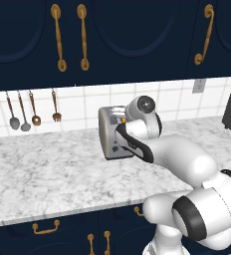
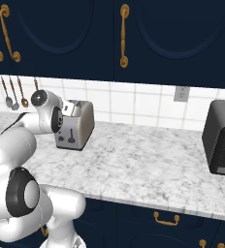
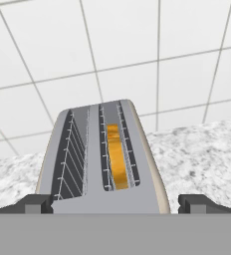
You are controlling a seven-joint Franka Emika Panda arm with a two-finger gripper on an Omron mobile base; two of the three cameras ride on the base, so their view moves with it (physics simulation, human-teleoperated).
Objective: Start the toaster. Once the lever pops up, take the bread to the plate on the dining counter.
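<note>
gripper (image 3: 115, 203) fingers spread wide, empty, right over toaster (image 3: 105, 164) near counter's back edge w/ bread (image 3: 116, 157) down in one slot; lever not pressed yet imo, bread-to-plate leg still left.

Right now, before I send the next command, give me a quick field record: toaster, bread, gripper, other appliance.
toaster: upright on the marbled counter, near the tiled wall
bread: sunk in one of the two slots, other slot empty
gripper: open, fingertips either side of the toaster's near end, holding nothing
other appliance: black box farther along the counter
</note>
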